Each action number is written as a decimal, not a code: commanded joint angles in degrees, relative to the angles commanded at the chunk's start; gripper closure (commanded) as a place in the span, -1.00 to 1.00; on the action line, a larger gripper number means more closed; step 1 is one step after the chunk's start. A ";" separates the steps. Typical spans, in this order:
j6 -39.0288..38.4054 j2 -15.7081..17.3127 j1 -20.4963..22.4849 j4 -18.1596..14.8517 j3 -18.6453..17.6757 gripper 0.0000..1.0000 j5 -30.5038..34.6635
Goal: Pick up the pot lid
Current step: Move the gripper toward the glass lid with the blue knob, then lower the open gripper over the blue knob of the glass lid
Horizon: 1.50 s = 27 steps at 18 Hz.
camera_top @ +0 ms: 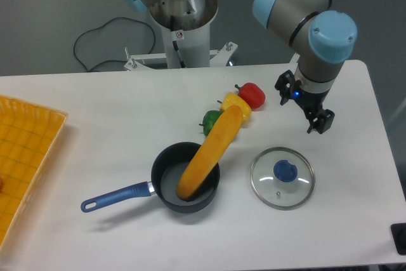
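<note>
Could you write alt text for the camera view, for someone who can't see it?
A robot arm holds its open jaws above a white table, beyond a clear pot lid with a blue knob. Left of the lid, a long orange object leans in a black pan with a blue handle; green, yellow and red peppers lie behind.
</note>
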 joint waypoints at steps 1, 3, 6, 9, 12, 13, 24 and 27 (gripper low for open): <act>0.09 0.00 0.00 -0.09 0.00 -1.00 0.00; -0.17 0.09 0.09 -0.09 0.00 -1.00 -0.35; -0.35 0.17 0.00 -0.17 -0.17 -1.00 -0.44; -0.53 0.61 0.26 0.00 -2.45 -1.00 -0.44; -0.61 0.79 0.18 0.00 -3.51 -1.00 -0.53; -1.14 0.79 0.00 0.00 -4.12 -1.00 -0.53; -23.27 -1.40 -1.49 3.15 -3.69 -1.00 -0.53; -22.77 -4.38 -1.67 9.04 -3.69 -1.00 -0.61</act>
